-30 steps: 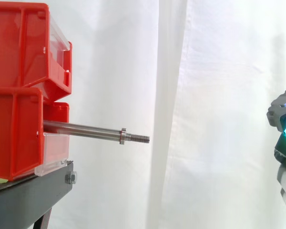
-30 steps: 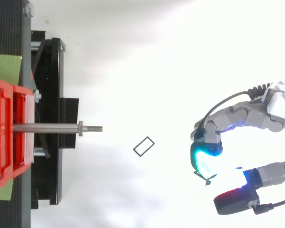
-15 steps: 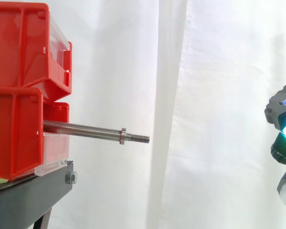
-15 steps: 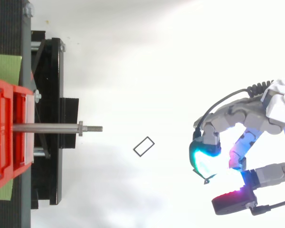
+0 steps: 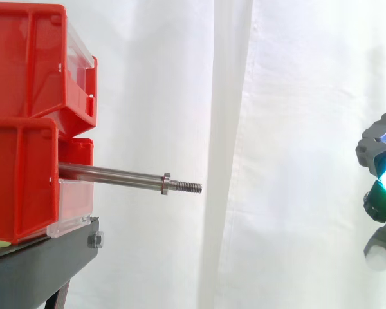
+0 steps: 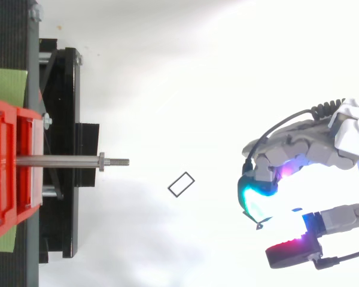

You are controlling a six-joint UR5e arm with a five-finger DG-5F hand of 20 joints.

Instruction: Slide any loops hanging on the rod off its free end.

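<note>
Hand [image 6: 299, 152] poised at the right edge, about level with the rod [image 5: 116, 174] and well apart from its free end, grasp impossible to tell, rod jutting from red bins [image 5: 26, 129], small rectangular loop [image 6: 181, 184] lying between rod and hand.

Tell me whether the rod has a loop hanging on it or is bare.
Bare: from the red bin to its threaded tip the rod carries only its nut, nothing hanging.

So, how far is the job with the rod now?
Done: nothing yet; the rod carries no loop, and a small loop lies on the white surface beyond its free end. Under way: the hand is far from the rod. Left: apparently hanging the loop on the rod.
</note>
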